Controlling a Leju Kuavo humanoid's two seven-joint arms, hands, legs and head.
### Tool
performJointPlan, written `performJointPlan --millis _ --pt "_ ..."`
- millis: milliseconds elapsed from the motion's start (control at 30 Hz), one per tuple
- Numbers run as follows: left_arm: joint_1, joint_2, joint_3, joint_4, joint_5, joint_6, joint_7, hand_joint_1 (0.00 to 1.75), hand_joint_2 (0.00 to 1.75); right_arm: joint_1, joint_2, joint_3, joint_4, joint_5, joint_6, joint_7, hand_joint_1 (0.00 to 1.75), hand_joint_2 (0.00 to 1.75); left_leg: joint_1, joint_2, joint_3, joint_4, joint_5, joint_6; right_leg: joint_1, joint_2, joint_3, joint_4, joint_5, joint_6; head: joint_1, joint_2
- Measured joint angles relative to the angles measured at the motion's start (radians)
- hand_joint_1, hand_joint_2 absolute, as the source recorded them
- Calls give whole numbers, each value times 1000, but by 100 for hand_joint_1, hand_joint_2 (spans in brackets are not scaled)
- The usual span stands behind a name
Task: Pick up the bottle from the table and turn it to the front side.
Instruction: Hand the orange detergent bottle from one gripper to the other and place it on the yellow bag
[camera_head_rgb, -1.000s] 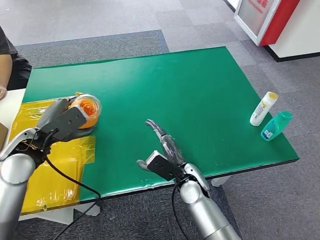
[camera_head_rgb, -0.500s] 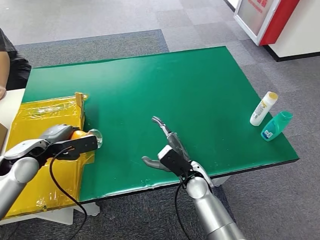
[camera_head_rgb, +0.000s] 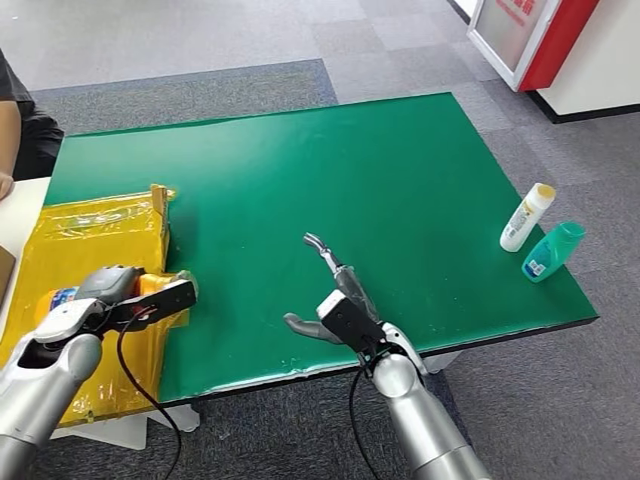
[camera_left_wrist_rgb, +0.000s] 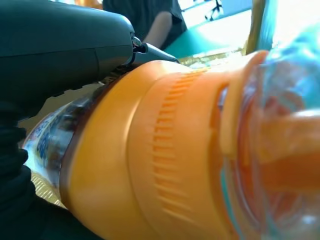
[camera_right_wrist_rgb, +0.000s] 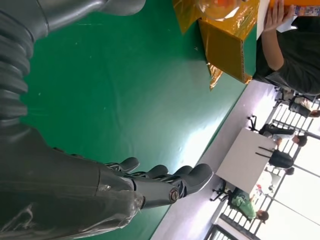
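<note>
Two hands are over the green table (camera_head_rgb: 392, 170): the left hand (camera_head_rgb: 121, 297) grips an orange bottle with a clear cap (camera_left_wrist_rgb: 162, 150), lying sideways over the yellow foil-wrapped box (camera_head_rgb: 90, 240) at the left edge; the right hand (camera_head_rgb: 336, 300) hovers empty, fingers spread, near the front edge

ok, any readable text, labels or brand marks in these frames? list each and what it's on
Nothing can be read.
Orange bottle held by the left hand: blue-and-white label print, too blurred to read.
White bottle near the table's far right edge: label print too small to read.
Teal bottle beside it: blue label patch, too small to read.
Red-and-white sign board on the floor: red marks cut off at the frame's top, unreadable.
</note>
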Motion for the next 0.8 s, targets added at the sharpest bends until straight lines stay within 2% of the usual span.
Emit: performJointPlan --millis 67,200,333,500,667,800 --pt "16 -36 45 -4 -42 29 -13 0 175 9 0 -1 -4 2 0 4 0 175 0 0 0 0 0 0 0 0 0 0 0 0 0 0" --pt "63 -94 133 -64 -41 64 -65 0 0 34 0 -10 -19 8 0 13 0 175 0 0 -1 0 0 0 0 0 0 0 0 0 0 0" --pt "125 -114 208 -161 135 40 -154 0 0 56 -1 -21 -30 8 0 12 0 175 0 0 -1 0 -1 0 0 0 0 0 -1 0 0 0" --pt "250 -80 299 -320 509 28 -241 0 0 78 -10 -34 -44 -6 -23 -1 0 175 0 2 0 0 -1 0 0 2 -1 0 -1 -1 0 0" --pt "391 -63 408 -526 735 56 -307 0 0 127 -19 -56 -103 -9 -36 2 0 175 0 2 -1 0 -2 1 0 2 -1 0 -3 -1 0 0" --pt "491 -72 491 -664 919 37 -422 0 175 157 -19 -72 -144 -2 -38 4 0 175 0 3 -1 0 -5 1 0 2 -1 0 -3 -1 0 0"
